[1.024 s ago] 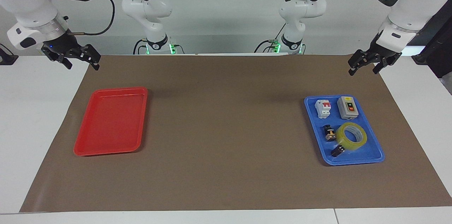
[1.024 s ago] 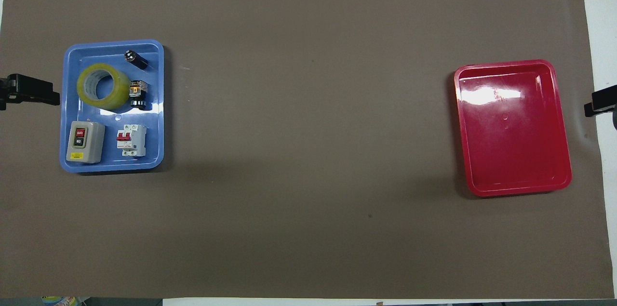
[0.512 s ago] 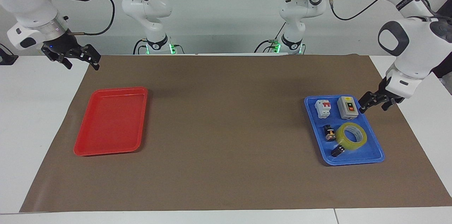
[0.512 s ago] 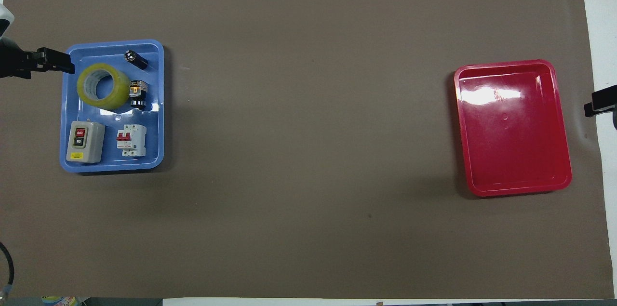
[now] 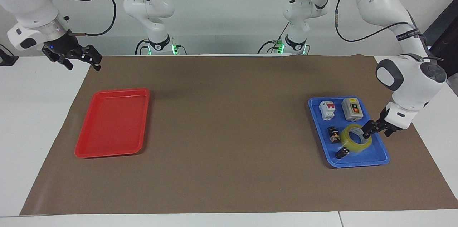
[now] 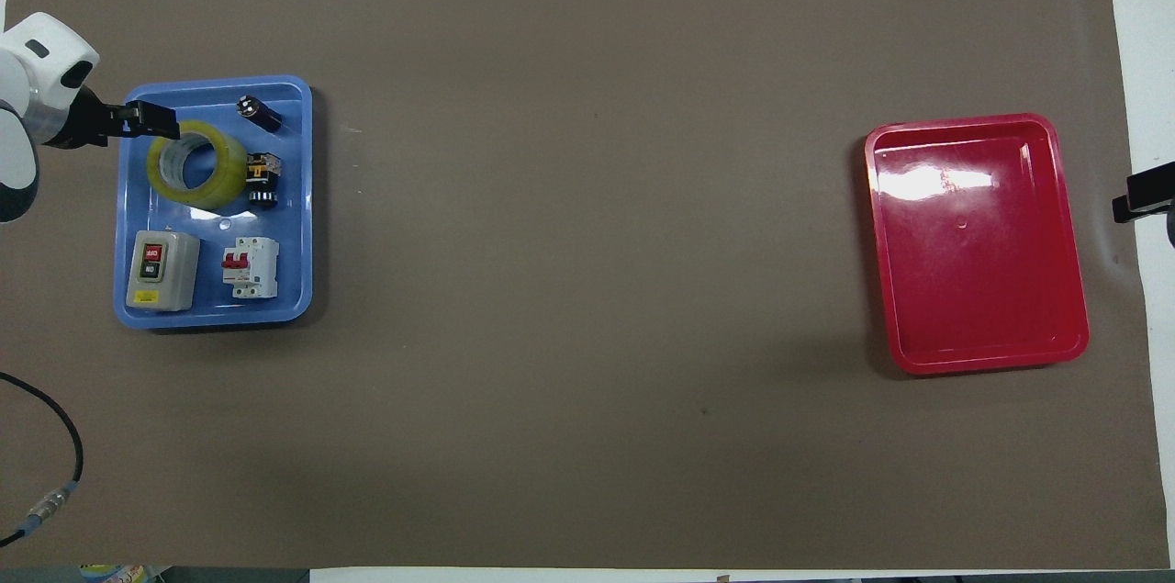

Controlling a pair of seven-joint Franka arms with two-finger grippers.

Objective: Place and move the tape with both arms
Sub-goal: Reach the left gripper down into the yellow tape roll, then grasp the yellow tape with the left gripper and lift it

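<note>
My left gripper [image 5: 369,132] has come down fast: a second ago it hung near the robots' edge of the brown mat [image 5: 229,130], half a second ago it was at the tray's edge near the tape, and now it sits low over the blue tray [image 5: 380,159], its tips at the rim of the tape [image 5: 354,140]. The tape has not shifted; it lies flat in the tray's half farther from the robots, with the switch box and the white breaker [image 5: 327,109] nearer to them and two small black parts [image 5: 334,136] just beside it. From overhead my left gripper [image 6: 147,117] overlaps the roll's edge [image 6: 197,165]. In the facing view one finger seems to reach toward the pale core while the other stands outside the yellow wall, so I judge the fingers are parted to straddle the wall, and nothing is gripped yet. Whether they already touch the roll I cannot say. That makes this the end of the approach; what is left is closing on the wall, then lifting clear without knocking the black parts. My right gripper [image 5: 73,57] waits as before, up by the middle of the mat's edge at the right arm's end, its fingers apart and empty, with the red tray [image 5: 111,123] lying bare near it, likely where the tape ends up.
</note>
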